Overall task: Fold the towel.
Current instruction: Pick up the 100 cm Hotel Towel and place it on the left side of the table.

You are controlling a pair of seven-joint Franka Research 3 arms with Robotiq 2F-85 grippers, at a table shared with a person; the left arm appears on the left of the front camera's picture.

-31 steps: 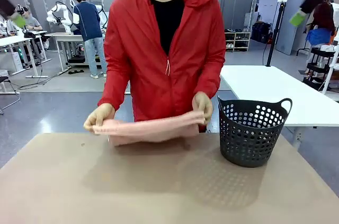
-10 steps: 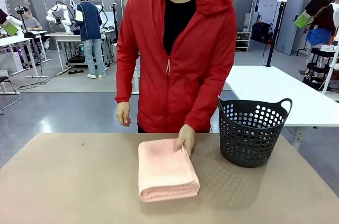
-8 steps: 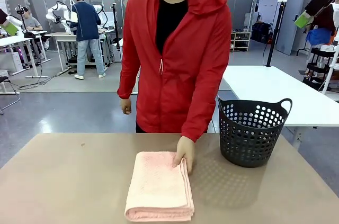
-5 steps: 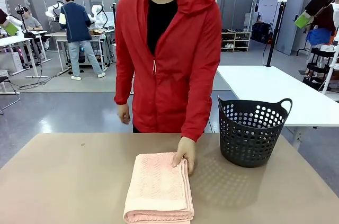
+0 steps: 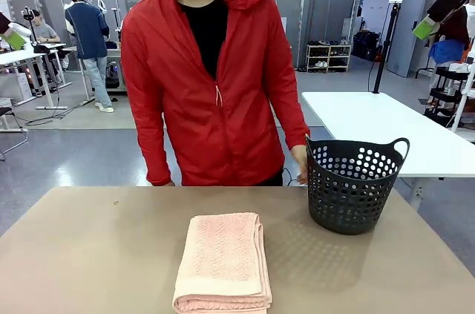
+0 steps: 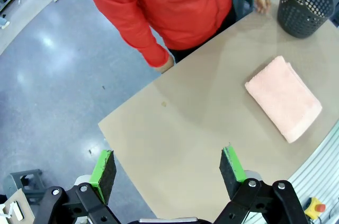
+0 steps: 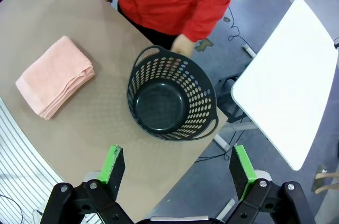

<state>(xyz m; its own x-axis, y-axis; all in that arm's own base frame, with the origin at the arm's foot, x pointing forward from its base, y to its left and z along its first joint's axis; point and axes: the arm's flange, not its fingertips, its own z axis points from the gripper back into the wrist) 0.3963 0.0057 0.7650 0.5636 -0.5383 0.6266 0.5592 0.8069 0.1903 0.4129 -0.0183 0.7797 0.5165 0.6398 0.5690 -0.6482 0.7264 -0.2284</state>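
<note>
Your salmon-pink towel (image 5: 223, 260) lies folded into a thick rectangle on the tan table (image 5: 89, 254), near the robot-side edge and a little left of the dark grey perforated basket (image 5: 352, 184), which stands apart from it and is bare inside from above. The person in the red jacket (image 5: 211, 84) stands at the far edge, one hand (image 5: 300, 162) just beside the basket's rim and off the towel. Both pincers hang high above the table, the left gripper (image 6: 167, 168) and the right gripper (image 7: 177, 168) each spread wide with nothing between the green pads.
</note>
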